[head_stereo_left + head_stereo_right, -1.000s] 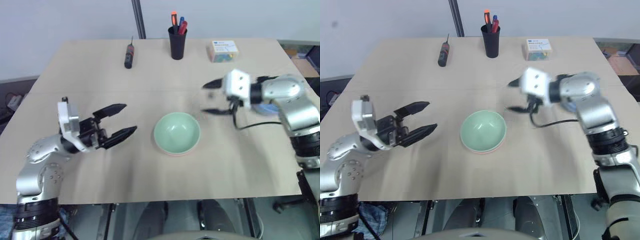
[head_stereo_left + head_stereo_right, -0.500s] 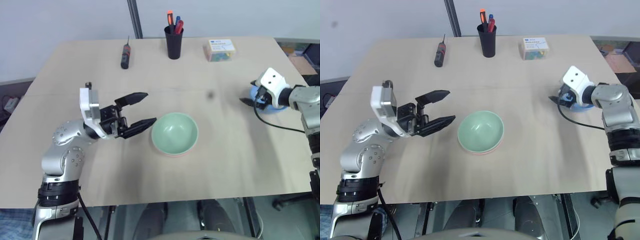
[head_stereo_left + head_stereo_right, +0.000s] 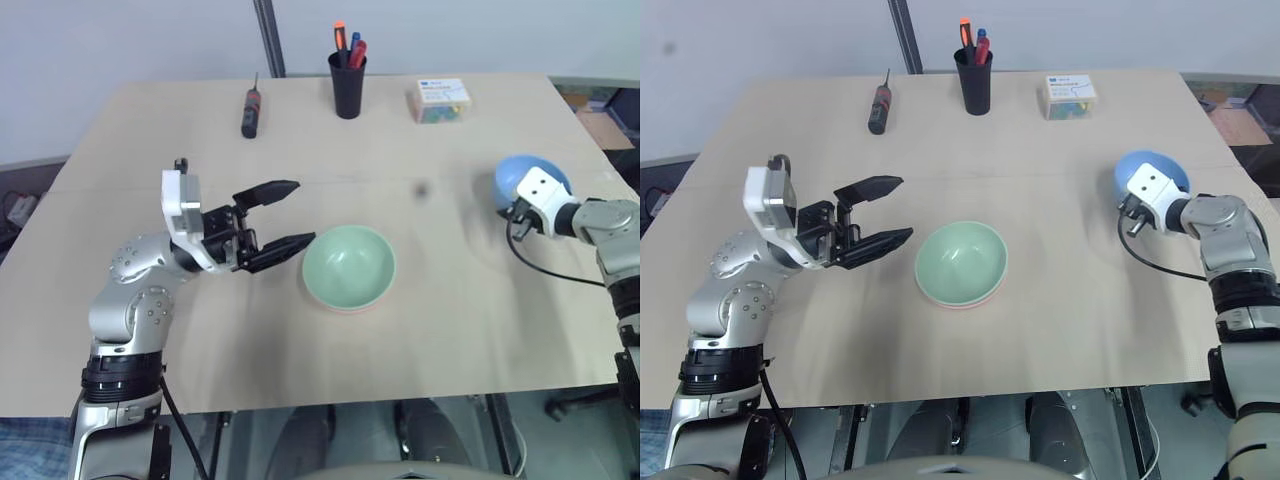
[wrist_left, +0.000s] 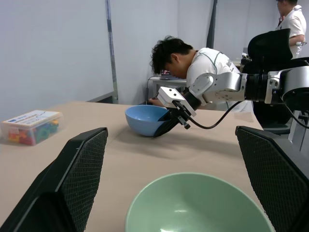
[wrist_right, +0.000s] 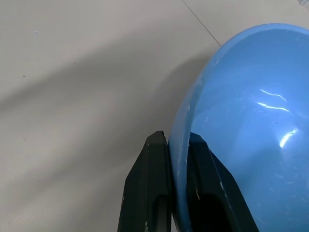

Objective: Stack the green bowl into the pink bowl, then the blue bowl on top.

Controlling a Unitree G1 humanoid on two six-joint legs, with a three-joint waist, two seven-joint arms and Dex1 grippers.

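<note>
- Right wrist view: the right gripper [image 5: 177, 145] is clenched on the rim of the blue bowl [image 5: 246, 121], one finger inside and one outside.
- Left eye view: the green bowl [image 3: 349, 266] sits nested in the pink bowl [image 3: 345, 308] at the table's [image 3: 200, 330] middle; the left gripper [image 3: 283, 215] is spread wide just beside it, grasping nothing.
- Left wrist view: a person [image 4: 193, 60] bends behind the table.

The left end effector [image 3: 283, 216] hovers above the surface toward its left edge, fingers spread wide, pointing toward the middle. The right end effector [image 5: 177, 169], near the right edge, is pinched shut on the blue bowl's [image 3: 522, 176] rim.
</note>
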